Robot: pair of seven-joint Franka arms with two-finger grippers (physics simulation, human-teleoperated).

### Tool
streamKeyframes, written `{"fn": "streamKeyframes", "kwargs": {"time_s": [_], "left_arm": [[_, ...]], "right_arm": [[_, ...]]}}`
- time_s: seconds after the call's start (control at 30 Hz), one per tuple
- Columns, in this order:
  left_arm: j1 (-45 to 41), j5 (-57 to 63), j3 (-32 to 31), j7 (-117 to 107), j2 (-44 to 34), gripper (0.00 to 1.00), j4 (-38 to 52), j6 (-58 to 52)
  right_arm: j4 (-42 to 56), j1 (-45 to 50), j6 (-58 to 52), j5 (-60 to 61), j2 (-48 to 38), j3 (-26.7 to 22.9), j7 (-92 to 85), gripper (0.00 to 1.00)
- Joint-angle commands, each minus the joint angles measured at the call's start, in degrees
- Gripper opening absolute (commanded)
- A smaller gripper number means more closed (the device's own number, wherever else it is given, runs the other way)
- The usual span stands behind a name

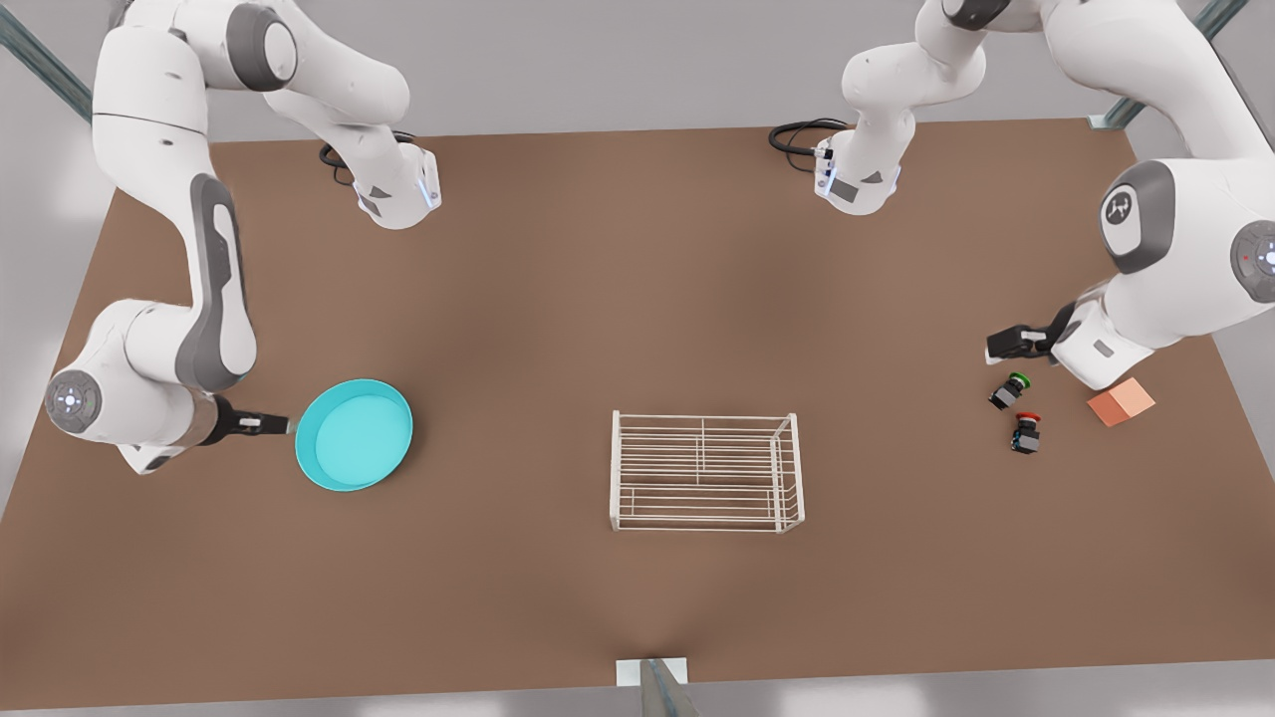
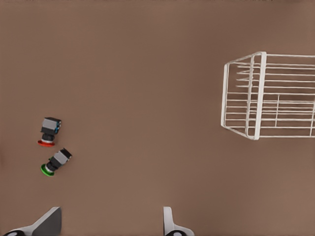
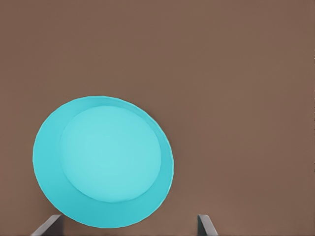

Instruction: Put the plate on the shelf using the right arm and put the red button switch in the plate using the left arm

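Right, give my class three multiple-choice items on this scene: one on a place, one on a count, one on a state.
1. Where is the plate? A. on the table, front view's left of the shelf B. on the shelf C. lifted in the air
2. How many button switches lie there? A. one B. two C. four
3. The left gripper, near the switches, is: A. shut on a switch B. shut, empty C. open
Answers: 1 A, it rests by the open right gripper; 2 B, the red button switch and a green-capped switch; 3 C, its fingers stand apart.
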Motion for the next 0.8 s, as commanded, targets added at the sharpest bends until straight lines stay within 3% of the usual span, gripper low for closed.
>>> {"fn": "streamKeyframes", "kwargs": {"time_s": [0.0,0.27,0.53,0.67,0.77], "left_arm": [[-0.1,0.0,-0.02,1.95,-0.03,1.0,0.02,0.91],[-2.56,2.46,-0.46,4.41,-0.02,1.0,-1.21,2.67],[-2.38,2.99,-0.37,4.15,-0.03,1.0,-1.56,2.58],[-2.29,3.16,-0.29,4.15,-0.03,1.0,-1.56,2.58],[-2.29,3.16,-0.29,4.15,-0.03,1.0,-1.56,2.58]], "right_arm": [[0.9,-1.31,5.8,-0.14,2.44,0.16,-8.92,1.0],[2.49,-2.36,9.06,0.12,8.42,0.51,-9.18,1.0],[1.96,-6.41,8.79,1.0,13.43,3.85,-12.34,1.0],[1.78,-9.66,8.53,1.09,16.24,7.63,-12.34,0.95],[1.7,-9.92,8.09,1.09,17.12,7.81,-12.43,0.91]]}}
